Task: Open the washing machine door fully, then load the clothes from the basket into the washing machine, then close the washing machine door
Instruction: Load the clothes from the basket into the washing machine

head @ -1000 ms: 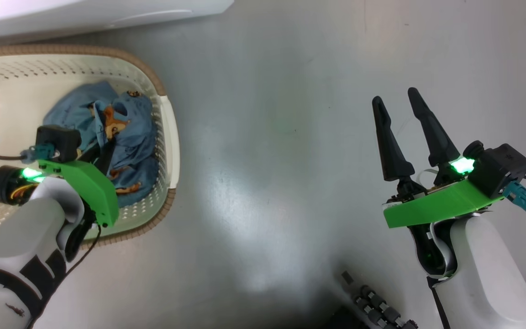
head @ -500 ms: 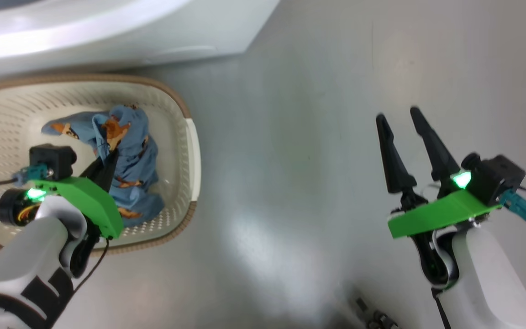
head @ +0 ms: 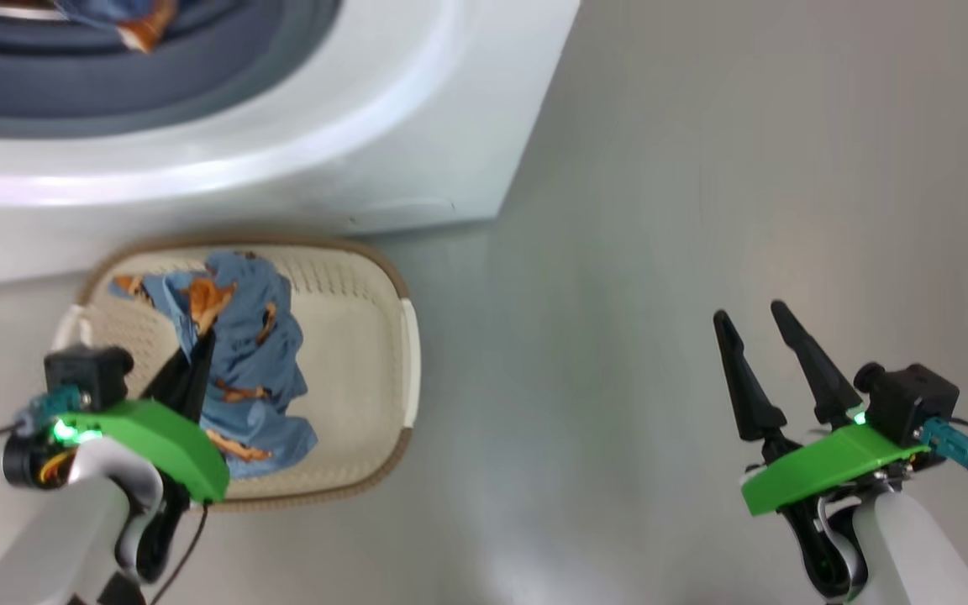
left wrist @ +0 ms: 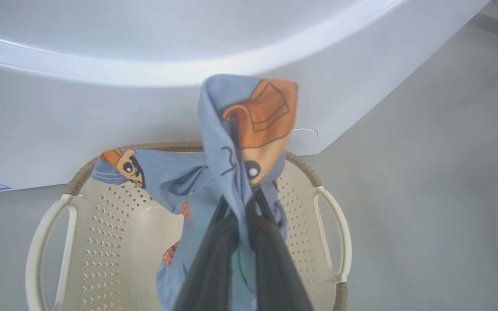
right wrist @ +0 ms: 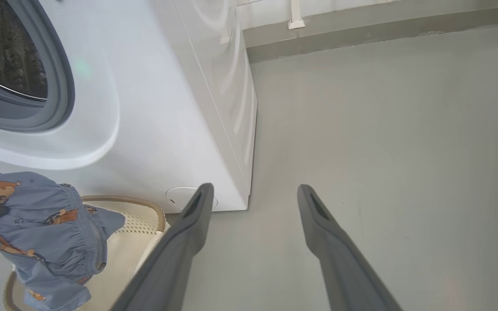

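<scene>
My left gripper [head: 198, 346] is shut on a light-blue garment [head: 253, 361] with orange-brown figures, one of the clothes, which hangs over the cream basket [head: 410, 353]. In the left wrist view the cloth [left wrist: 240, 142] drapes over my closed fingertips [left wrist: 214, 242] above the basket [left wrist: 333, 224]. The white washing machine [head: 299, 143] stands just behind the basket, its grey gasket [head: 114, 80] exposed and another blue garment [head: 127, 17] inside. My right gripper [head: 749, 313] stands open and empty over the floor to the right. The washing machine door is out of view.
Bare grey floor [head: 660, 210] spreads right of the machine and basket. The right wrist view shows the machine's right side [right wrist: 231, 108], the dark drum [right wrist: 7, 56], the hanging garment [right wrist: 46, 229] and a wall skirting [right wrist: 361, 30] beyond.
The head camera has tilted up, bringing the washing machine into view. My left gripper has lifted the garment up out of the basket. The right gripper stays open.
</scene>
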Controlling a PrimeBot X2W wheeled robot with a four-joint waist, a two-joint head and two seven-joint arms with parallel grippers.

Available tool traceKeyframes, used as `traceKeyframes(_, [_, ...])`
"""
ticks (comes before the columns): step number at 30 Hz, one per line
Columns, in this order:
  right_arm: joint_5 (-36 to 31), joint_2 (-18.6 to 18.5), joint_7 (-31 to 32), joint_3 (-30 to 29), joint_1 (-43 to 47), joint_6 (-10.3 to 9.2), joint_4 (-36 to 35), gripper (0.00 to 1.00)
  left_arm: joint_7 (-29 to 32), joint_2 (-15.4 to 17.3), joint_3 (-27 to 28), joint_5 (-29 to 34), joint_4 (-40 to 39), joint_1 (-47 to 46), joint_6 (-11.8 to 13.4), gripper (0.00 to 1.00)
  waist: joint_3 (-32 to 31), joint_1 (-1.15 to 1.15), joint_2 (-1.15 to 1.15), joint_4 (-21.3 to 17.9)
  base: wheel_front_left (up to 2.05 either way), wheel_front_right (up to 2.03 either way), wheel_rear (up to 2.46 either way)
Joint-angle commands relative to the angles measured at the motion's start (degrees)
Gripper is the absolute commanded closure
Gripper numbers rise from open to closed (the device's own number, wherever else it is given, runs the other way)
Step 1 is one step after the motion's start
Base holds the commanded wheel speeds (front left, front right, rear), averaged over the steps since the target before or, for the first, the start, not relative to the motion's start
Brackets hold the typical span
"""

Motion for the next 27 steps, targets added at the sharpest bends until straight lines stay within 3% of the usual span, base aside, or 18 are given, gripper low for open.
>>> traceKeyframes(1, [0.5,-0.7,-0.3,1.2,1.9,0.09,-0.8,0.00,-0.4,1.7,3.1,1.5,-1.6,1.8,-0.1,1.00,-6.0,0.00,0.00,2.6,0.00,0.00,0.00])
traceKeyframes(27, [2.9,-5.1,-0.3,-2.3,13.8,0.09,-0.5,0.00,-0.4,-2.5,27.5,17.4,-23.1,25.8,-0.1,1.00,-22.4,0.00,0.00,6.2,0.00,0.00,0.00])
